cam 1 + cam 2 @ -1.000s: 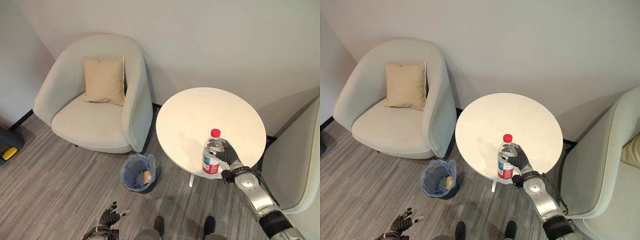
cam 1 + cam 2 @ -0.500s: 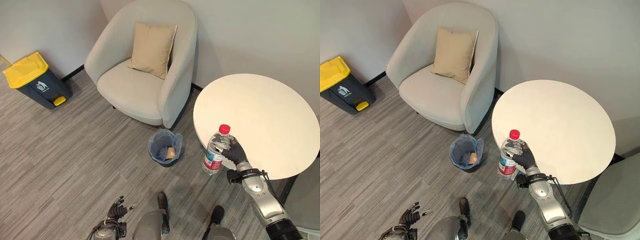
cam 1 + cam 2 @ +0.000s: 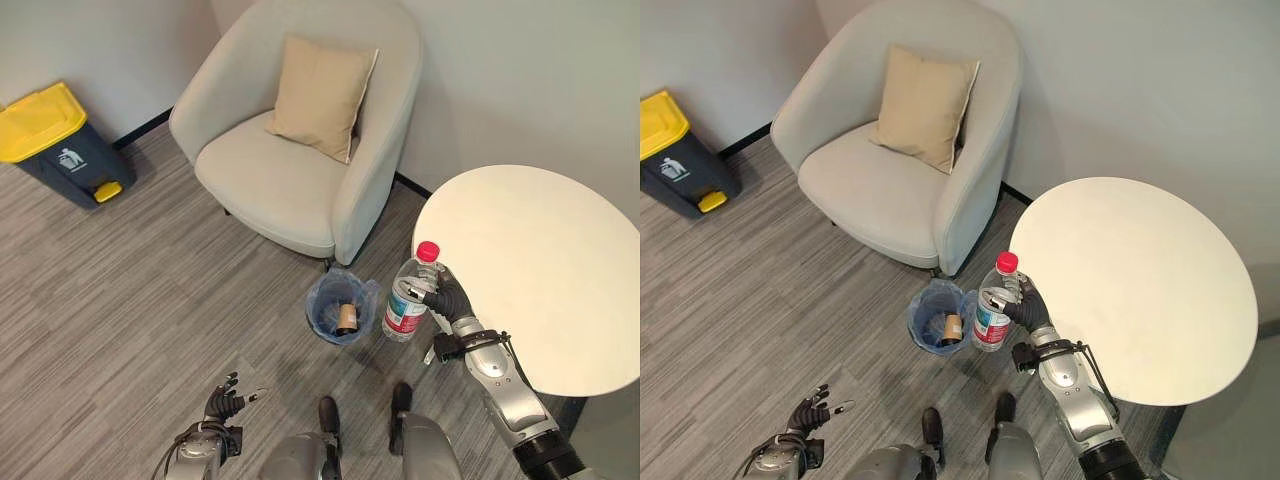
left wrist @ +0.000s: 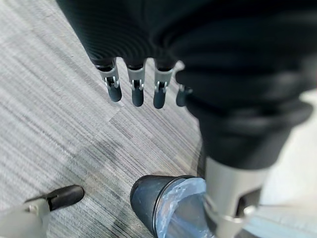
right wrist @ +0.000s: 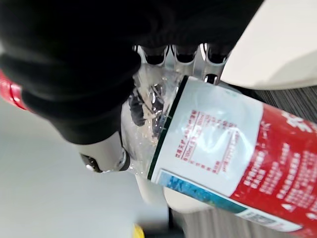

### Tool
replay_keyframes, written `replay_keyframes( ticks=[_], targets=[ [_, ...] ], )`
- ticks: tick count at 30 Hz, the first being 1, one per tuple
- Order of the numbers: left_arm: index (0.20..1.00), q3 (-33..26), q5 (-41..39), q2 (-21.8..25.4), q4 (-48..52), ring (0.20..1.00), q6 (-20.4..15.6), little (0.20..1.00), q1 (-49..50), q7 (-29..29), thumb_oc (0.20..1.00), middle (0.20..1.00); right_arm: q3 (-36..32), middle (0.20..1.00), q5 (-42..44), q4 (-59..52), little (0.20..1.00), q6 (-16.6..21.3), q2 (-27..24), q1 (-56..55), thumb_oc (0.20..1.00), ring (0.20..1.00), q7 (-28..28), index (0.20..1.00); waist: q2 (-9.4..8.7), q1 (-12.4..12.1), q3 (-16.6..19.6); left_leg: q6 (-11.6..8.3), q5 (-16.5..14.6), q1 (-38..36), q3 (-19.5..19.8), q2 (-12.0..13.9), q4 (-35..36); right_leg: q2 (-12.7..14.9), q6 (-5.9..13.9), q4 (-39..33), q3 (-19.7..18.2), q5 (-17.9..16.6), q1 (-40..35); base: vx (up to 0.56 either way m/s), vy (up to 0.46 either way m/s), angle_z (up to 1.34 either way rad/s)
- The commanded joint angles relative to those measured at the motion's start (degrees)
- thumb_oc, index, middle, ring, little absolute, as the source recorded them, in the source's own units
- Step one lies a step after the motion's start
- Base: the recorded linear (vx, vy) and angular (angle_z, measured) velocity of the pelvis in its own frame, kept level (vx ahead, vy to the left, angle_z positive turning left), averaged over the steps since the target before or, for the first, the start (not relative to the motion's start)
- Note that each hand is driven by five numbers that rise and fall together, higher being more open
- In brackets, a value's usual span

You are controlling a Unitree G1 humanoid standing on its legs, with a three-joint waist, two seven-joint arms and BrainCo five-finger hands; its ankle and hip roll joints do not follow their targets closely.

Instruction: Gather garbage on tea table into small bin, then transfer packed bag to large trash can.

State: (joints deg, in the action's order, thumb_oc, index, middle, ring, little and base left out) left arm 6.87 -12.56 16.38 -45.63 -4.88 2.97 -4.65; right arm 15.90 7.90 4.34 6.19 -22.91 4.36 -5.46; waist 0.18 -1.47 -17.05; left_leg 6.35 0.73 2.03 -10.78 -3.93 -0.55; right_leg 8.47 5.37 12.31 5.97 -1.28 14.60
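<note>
Off the table (image 3: 560, 270), the right hand (image 3: 446, 296) carried the upright bottle (image 3: 406, 300), fingers wrapped around it, just right of the small bin (image 3: 340, 305).

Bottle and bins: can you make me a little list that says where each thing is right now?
bottle: upright, red cap, gripped by the right hand, off the table edge
small bin: on the floor by the armchair, blue liner, brown object inside
tea table: round, white
large trash can: yellow lid, by the wall
left hand: low, fingers relaxed, holding nothing
</note>
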Motion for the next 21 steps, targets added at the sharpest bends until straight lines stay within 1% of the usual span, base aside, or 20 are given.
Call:
replay_keyframes(
  ticks=[1,2,3,5,7,8,9,10,11,15,18,19,21],
  targets=[
    [1.0,0.33,0.26,1.49,1.49,1.0,-1.69,1.0,0.26,0.13,1.0,1.0,0.34,0.2,-0.81,-2.99,0.2,3.75,-1.6,3.89,0.2,0.2,1.42,0.2,0.32,-0.74,-0.28,-4.66,-7.63,2.81,4.25,1.14,-7.65,-0.5,1.16,-0.92,1.74,5.09,-5.35,0.02,-0.106,0.57],
    [1.0,0.15,0.56,1.49,0.96,1.0,-1.54,1.0,1.04,0.54,1.0,1.0,2.79,0.2,-3.09,-2.23,0.2,3.2,-3.08,5.48,0.2,0.2,2.66,0.2,0.29,-1.76,0.17,-5.27,-7.27,3.84,4.91,1.14,-7.87,-0.45,0.82,-3.11,2.85,4.77,-6.35,0.02,-0.079,0.33],
    [1.0,0.12,0.56,1.48,0.96,1.0,-1.54,1.0,1.04,0.55,1.0,1.0,2.83,0.2,-3.1,-2.17,0.2,3.23,-3.07,5.53,0.2,0.2,2.65,0.2,0.3,-1.69,0.18,-5.27,-7.27,3.88,4.96,1.14,-7.89,-0.45,0.81,-3.14,2.9,4.76,-6.35,0.02,-0.104,0.13],
    [1.0,0.39,0.71,1.63,0.78,1.0,-1.51,1.0,1.0,0.59,1.0,1.0,4.87,0.2,-4.88,-1.69,0.2,3.04,-4.04,7.78,0.2,0.2,2.82,0.2,0.26,-2.45,0.0,-5.73,-6.8,4.75,5.5,1.35,-7.88,-0.41,0.72,-4.22,3.54,4.62,-6.55,-0.01,-0.053,0.15],
    [1.0,1.07,0.83,2.04,0.43,1.0,-1.64,1.0,0.23,0.23,1.0,1.0,6.84,0.2,-6.32,-1.28,0.2,2.95,-4.73,10.78,0.2,0.2,2.5,0.2,0.19,-3.25,-0.97,-6.14,-6.23,6.37,6.18,1.52,-8.27,-0.23,0.51,-3.9,4.29,4.75,-5.75,-0.05,-0.054,0.17],
    [1.0,1.07,0.83,2.04,0.43,1.0,-1.64,1.0,0.23,0.23,1.0,1.0,6.84,0.2,-6.32,-1.28,0.2,2.95,-4.73,10.78,0.2,0.2,2.5,0.2,0.19,-3.25,-0.97,-6.14,-6.23,6.37,6.18,1.52,-8.27,-0.23,0.51,-3.9,4.29,4.75,-5.75,-0.12,-0.078,0.14],
    [1.0,2.27,0.57,2.7,0.46,1.0,-2.03,1.0,-1.58,-0.69,1.0,1.0,9.13,0.2,-7.81,-0.03,0.2,3.04,-4.76,15.67,0.2,0.2,1.02,0.2,0.37,-3.97,-2.73,-6.68,-5.57,9.84,7.21,1.53,-9.66,0.41,0.16,-2.37,5.29,5.01,-3.28,-0.09,-0.051,0.13],
    [1.0,2.24,0.57,2.69,0.43,1.0,-2.04,1.0,-1.66,-0.69,1.0,1.0,9.16,0.2,-7.82,0.08,0.2,3.09,-4.74,15.79,0.2,0.2,0.98,0.2,0.35,-3.9,-2.66,-6.68,-5.59,10.06,7.26,1.51,-9.79,0.44,0.16,-2.25,5.33,5.06,-3.09,-0.14,-0.074,0.15],
    [1.0,2.76,0.26,2.89,0.68,1.0,-2.1,1.0,-2.32,-1.14,1.0,1.0,9.64,0.2,-8.14,0.66,0.2,2.98,-4.53,17.18,0.2,0.2,0.36,0.2,0.38,-4.15,-3.33,-6.86,-5.44,11.68,7.61,1.57,-10.74,0.82,-0.02,-1.14,5.91,5.19,-1.87,-0.08,-0.034,0.3],
    [1.0,5.04,-1.96,3.46,2.4,1.0,-2.76,1.0,-5.33,-2.88,1.0,1.0,10.58,0.2,-9.84,4.1,0.2,2.67,-3.32,22.69,0.2,0.2,-3.85,0.2,1.48,-5.26,-6.0,-7.53,-5.45,18.42,8.96,1.36,-15.29,2.51,-0.79,4.65,7.57,6.98,3.94,-0.1,-0.041,0.41],
    [1.0,6.52,-3.36,3.45,3.86,1.0,-3.06,1.0,-7.32,-4.07,1.0,1.0,9.89,0.2,-11.4,7.03,0.2,1.63,-2.97,25.74,0.2,0.2,-7.53,0.2,2.52,-5.69,-7.71,-7.35,-5.57,23.88,9.67,0.56,-18.83,3.6,-1.53,9.93,8.39,8.5,9.23,-0.06,-0.032,0.42],
    [1.0,7.1,-3.72,3.58,4.2,1.0,-3.21,1.0,-8.2,-4.5,1.0,1.0,9.78,0.2,-11.73,8.42,0.2,1.53,-2.67,26.88,0.2,0.2,-8.93,0.2,2.74,-5.87,-8.47,-7.54,-7.51,25.56,10.02,0.58,-21.13,3.91,-1.38,12.97,8.01,10.96,11.12,-0.02,-0.048,0.51],
    [1.0,7.87,-4.28,3.89,5.23,1.0,-3.43,1.0,-9.52,-5.15,1.0,1.0,9.1,0.2,-11.97,10.27,0.2,0.97,-2.67,29.1,0.2,0.2,-11.19,0.2,3.13,-5.76,-9.47,-7.31,-7.77,29.8,10.34,0.45,-23.91,4.88,-1.85,16.71,8.02,12.02,15.32,-0.06,-0.03,0.47]
  ],
)
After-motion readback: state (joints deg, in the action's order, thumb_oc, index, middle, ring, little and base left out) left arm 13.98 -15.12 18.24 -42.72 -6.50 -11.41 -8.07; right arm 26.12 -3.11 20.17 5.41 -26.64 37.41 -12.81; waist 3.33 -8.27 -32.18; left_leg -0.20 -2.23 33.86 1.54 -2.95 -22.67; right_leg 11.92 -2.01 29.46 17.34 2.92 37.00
